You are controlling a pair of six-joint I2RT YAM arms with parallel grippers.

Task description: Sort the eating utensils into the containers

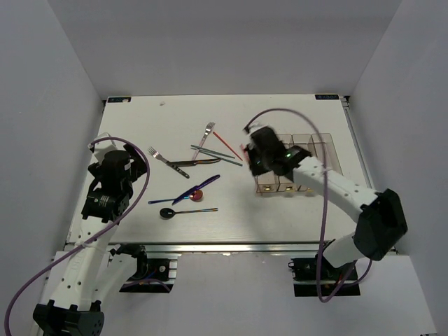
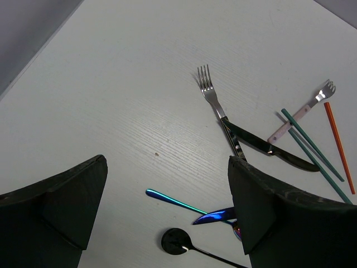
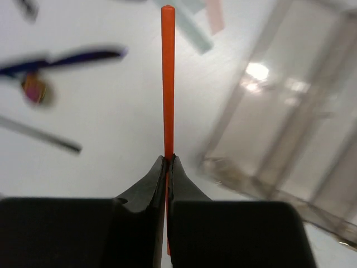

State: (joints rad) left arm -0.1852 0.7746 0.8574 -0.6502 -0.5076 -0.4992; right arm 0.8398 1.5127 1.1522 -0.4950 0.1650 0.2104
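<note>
One chopstick (image 3: 167,84) is orange, the spoon bowl (image 2: 175,241) black, the table (image 1: 140,126) white.

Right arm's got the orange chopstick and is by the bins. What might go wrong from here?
1. The right pincer pinches the orange chopstick at its fingertips, most of its length sticking out, so it may pivot or slip.
2. That long free end could snag a wall of the clear bins.

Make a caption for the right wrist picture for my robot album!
Right gripper shut on one orange chopstick, the clear plastic bins blurry off to the right.
</note>
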